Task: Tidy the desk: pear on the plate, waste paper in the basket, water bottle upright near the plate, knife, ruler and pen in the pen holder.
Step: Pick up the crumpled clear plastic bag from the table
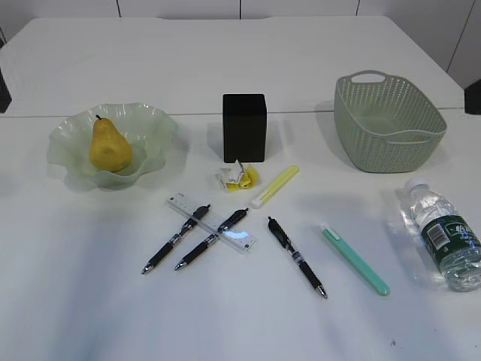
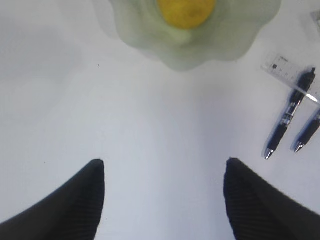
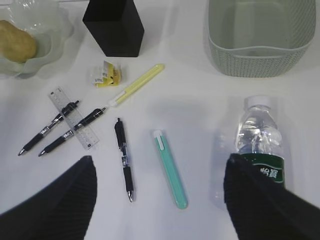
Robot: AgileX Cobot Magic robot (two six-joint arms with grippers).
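Pear [image 1: 110, 146] is sitting in the plate [image 1: 154, 124] already, so that step looks done. Everything else is waiting. The paper [image 1: 237, 177] is lying crumpled just in front of the holder [image 1: 244, 127]. The basket [image 1: 388, 120] is standing empty at the back right. The bottle [image 1: 443, 235] is lying on its side at the right, far from the plate. Two pens [image 1: 175, 239] are lying across the ruler [image 1: 210, 223], and a third pen [image 1: 297, 257] is lying apart beside them. A yellow knife [image 1: 275, 186] and a green knife [image 1: 356, 259] are lying near the middle.

The left end effector [image 2: 165, 172] is hanging released over bare bench [image 1: 75, 301], holding nothing, with the plate ahead of it. The right end effector [image 3: 160, 170] is also released and holding nothing, hanging over the third pen and the green knife, with the bottle by its right finger.

I think the job is just starting. A good next move is for the right arm to go down onto the bottle or the green knife and close on it.

The bench is white and smooth. A second white table is standing behind it, with white walls at the back.
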